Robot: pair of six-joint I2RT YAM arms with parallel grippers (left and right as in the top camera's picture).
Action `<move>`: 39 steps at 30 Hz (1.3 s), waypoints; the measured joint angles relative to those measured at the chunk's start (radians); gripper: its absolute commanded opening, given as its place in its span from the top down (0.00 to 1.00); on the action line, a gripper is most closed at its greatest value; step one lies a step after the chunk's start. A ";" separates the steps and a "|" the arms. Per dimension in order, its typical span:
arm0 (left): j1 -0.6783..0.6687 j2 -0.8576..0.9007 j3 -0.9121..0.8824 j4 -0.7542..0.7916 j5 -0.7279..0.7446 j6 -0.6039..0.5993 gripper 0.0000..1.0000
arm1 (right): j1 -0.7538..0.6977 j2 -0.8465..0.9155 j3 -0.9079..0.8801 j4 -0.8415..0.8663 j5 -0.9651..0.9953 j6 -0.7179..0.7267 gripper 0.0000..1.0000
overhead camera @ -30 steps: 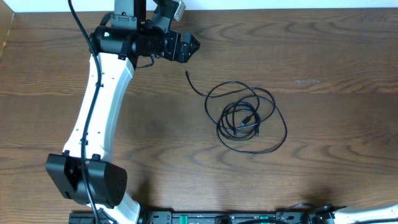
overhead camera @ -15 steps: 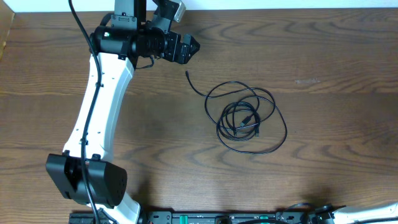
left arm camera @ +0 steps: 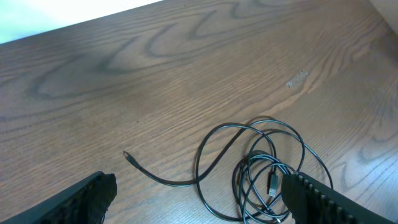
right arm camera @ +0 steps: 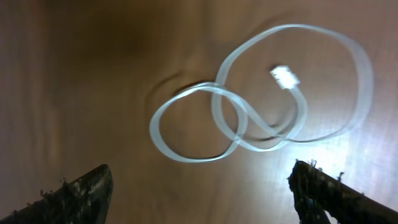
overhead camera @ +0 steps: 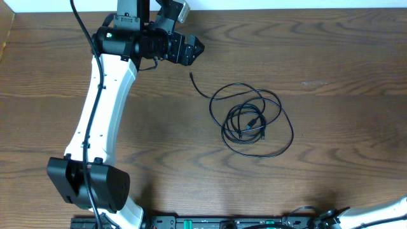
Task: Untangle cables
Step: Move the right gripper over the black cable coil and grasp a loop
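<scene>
Overhead view, Sam: where is the cable on your screen?

I see a thin black cable lying in loose overlapping loops on the brown wood-grain counter, a little right of the middle. Its free end trails up-left toward the left pincer, black and mounted on the white arm. The two are near each other but not touching.

Is that pincer gripping anything?

No. On my left wrist feed the left fingers sit in the bottom corners, spread wide, with nothing held between them. The black cable lies on the wood ahead. Its small dark plug is tucked inside the loops, close to the finger on the right of the picture.

And the right arm?

From above I only get a white sliver of the right arm at the bottom edge, and its pincer is outside that shot. My right wrist feed is blurred, but the right fingers stand far apart at the lower corners. So the right pincer is spread and holds nothing. Beyond it a thin white-grey cable lies on a brown surface in crossed loops. Its small pale connector rests inside the larger loop.

Does it touch the fingers?

No, I see it clear of both.
</scene>
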 measured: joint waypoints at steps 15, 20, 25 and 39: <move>0.000 0.000 0.000 0.009 -0.082 -0.054 0.10 | 0.322 -0.171 0.000 0.048 -0.014 -0.134 0.10; 0.000 0.000 0.000 0.008 -0.118 -0.069 0.10 | 0.440 -0.217 0.000 0.055 -0.018 -0.233 0.13; 0.000 0.000 0.000 0.010 -0.134 -0.087 0.10 | 0.543 -0.330 -0.098 0.175 -0.035 -0.295 0.10; 0.000 0.000 0.000 0.013 -0.159 -0.091 0.11 | 0.664 -0.876 -0.822 0.630 -0.103 -0.285 0.01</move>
